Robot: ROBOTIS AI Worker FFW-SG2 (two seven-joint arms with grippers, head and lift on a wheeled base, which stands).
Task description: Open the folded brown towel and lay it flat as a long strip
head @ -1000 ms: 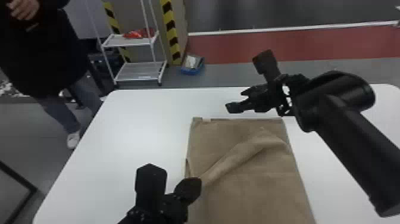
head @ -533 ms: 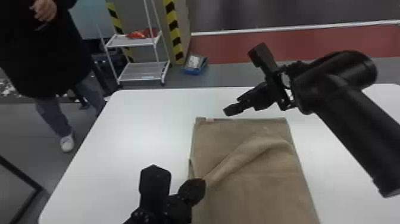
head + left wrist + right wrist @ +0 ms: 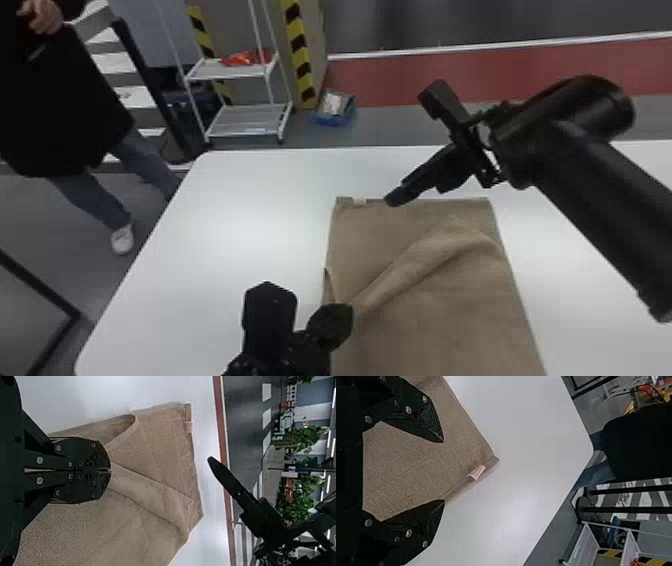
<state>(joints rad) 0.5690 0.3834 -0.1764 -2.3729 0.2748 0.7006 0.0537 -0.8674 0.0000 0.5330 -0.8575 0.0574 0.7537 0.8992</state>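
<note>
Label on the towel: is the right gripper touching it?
Apart. The right wrist view shows the label beyond the open fingers of the right gripper, with brown towel between it and both fingertips.

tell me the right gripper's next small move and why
Probably lower the right gripper onto the far edge of the towel and close it: its fingers stand open near the pale tag there, while the left gripper is shut on the towel's left side.
</note>
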